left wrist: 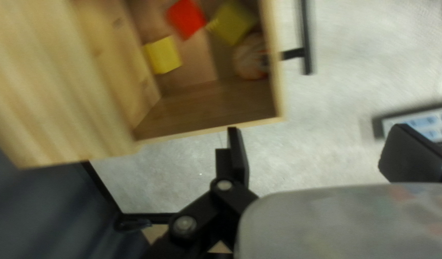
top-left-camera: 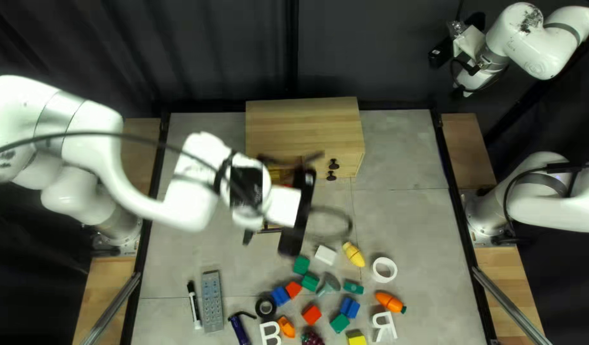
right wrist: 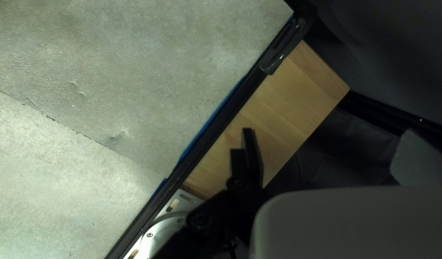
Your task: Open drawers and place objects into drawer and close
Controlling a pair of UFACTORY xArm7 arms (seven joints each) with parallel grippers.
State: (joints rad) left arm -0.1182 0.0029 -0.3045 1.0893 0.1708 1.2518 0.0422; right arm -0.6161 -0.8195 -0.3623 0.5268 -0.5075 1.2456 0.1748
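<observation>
Left hand (left wrist: 319, 144): spread wide, nothing gripped; one fingertip shows at the side wall of the open drawer (left wrist: 278, 88), contact undetermined. Right hand (right wrist: 329, 144): spread, unloaded, raised beyond the tabletop (top-left-camera: 409, 223) at the upper right of the top left view.

The drawer extends from the wooden cabinet (top-left-camera: 307, 121). Inside lie a red block (left wrist: 186, 18), a yellow block (left wrist: 163, 54), a duller yellow block (left wrist: 232, 22) and a rounded item (left wrist: 251, 56), not identifiable. Closing appears to be the outstanding step, unless further objects are to be loaded.

The drawer is judged stiff and fairly light, sliding best under a level push centred on its front panel; an off-centre push could bind it. The black bar handle (left wrist: 305, 38) is the sound pulling point. The blocks look firm and light, best taken by opposite flat faces; the rounded item may roll.

The thin drawer rim could snag a low finger. Open tabletop lies beside the drawer; towards the near edge, a white block (top-left-camera: 325, 255) and green block (top-left-camera: 301, 264) narrow the approach.
</observation>
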